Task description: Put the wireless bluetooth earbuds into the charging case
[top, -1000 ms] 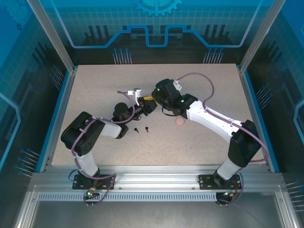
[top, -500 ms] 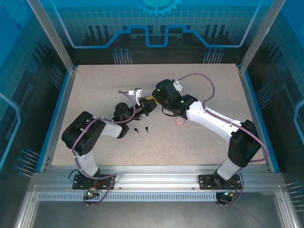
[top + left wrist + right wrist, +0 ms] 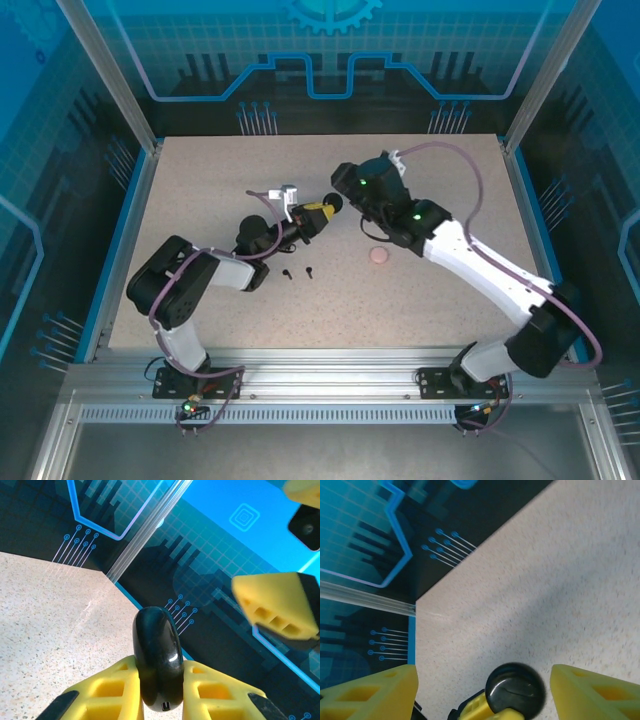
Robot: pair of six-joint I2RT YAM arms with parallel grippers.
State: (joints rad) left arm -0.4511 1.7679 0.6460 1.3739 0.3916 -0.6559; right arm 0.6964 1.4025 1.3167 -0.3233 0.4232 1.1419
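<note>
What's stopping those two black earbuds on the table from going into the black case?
Nothing covers the black earbuds. But the black case sits pinched in the left claw, off the table, and its lid looks shut.

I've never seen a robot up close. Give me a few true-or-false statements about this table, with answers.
1. The left arm's jaws clamp a black round case. True.
2. The right arm's jaws are shut on that case. False: they stand wide open, clear of it.
3. Two black earbuds lie on the table. True.
4. The pink case is gripped by an arm. False: it rests on the table, untouched.
</note>
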